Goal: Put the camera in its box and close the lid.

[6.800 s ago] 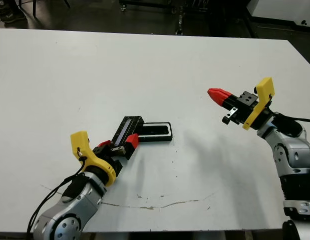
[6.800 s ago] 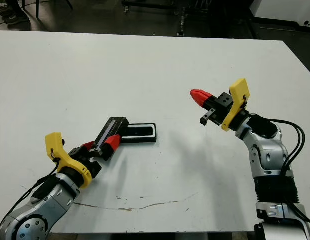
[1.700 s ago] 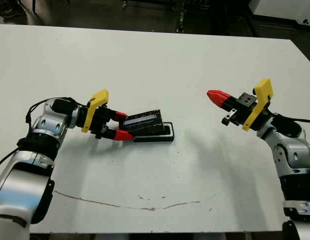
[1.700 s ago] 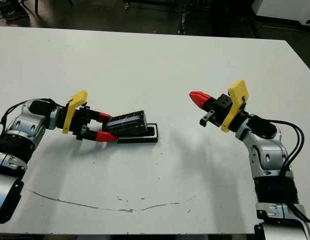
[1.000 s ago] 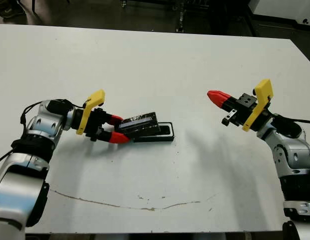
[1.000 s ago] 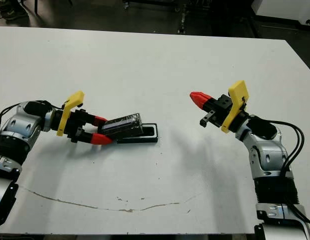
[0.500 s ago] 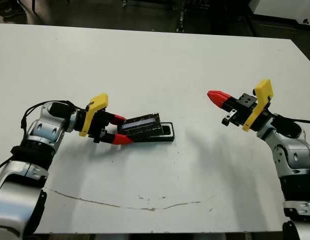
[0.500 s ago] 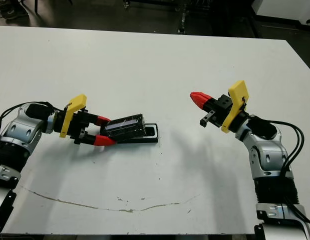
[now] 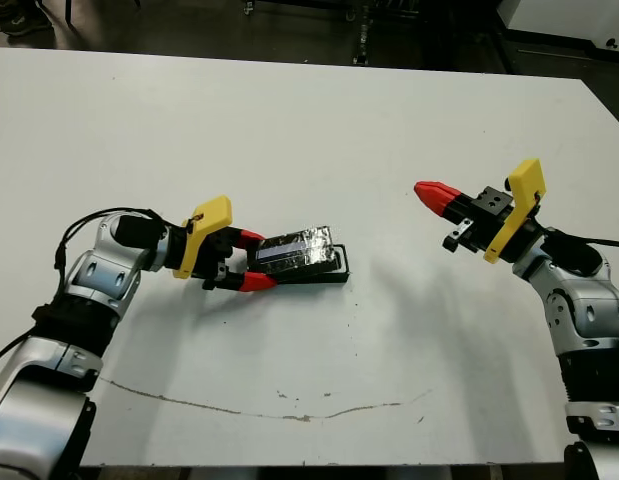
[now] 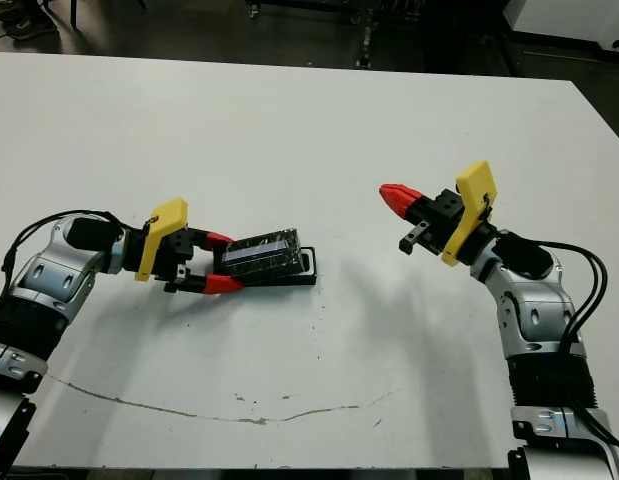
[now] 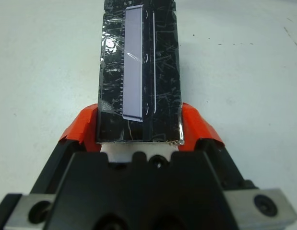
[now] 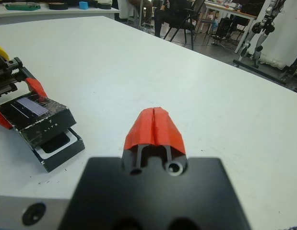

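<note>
My left gripper [image 9: 255, 260] is shut on the lid [image 9: 297, 250], a glossy black slab with a pale stripe [image 11: 134, 62]. The lid hangs tilted over the left part of the box [image 9: 335, 268], a shallow black tray with a white lining. In the right wrist view a dark bar, which looks like the camera [image 12: 54, 143], lies inside the box [image 12: 66, 152] below the lid [image 12: 40, 115]. My right gripper [image 9: 434, 193] is shut on nothing and hovers above the table, well to the right of the box.
A thin scuff line [image 9: 239, 412] runs along the white table near its front edge [image 9: 319, 465]. Chairs and a seated person [image 12: 172, 12] show beyond the far edge in the right wrist view.
My left gripper has carried the lid to the right, so it now covers more of the box. The right arm has not moved.
</note>
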You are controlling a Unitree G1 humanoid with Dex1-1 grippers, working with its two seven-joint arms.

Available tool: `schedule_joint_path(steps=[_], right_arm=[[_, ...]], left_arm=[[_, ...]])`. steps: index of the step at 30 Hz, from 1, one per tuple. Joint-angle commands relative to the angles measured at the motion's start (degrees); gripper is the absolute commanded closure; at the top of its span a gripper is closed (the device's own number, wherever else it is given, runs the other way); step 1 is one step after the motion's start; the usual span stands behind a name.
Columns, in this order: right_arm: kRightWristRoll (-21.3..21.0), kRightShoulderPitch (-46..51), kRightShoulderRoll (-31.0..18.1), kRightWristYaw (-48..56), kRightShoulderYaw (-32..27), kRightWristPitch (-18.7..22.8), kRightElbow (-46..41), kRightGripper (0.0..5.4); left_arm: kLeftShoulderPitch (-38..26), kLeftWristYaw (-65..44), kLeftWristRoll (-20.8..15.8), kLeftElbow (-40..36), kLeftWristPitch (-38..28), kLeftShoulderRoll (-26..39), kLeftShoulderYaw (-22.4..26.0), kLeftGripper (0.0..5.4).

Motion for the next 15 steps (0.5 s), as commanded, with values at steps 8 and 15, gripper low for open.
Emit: schedule_joint_path(steps=[8,15], right_arm=[[-0.27,0.77,-0.8,-0.36,-0.45,0.42,-0.24,5.4],[-0.29,0.73,-0.72,-0.05,-0.34,-0.19,0.02,5.4]], left_arm=[[-6.55,-3.71,2.59,11.21,-1.15,-2.26,-3.48,2.22],[-13.04,-5.16,6.25,19.34,-4.19,-4.48,-5.8,2.22]])
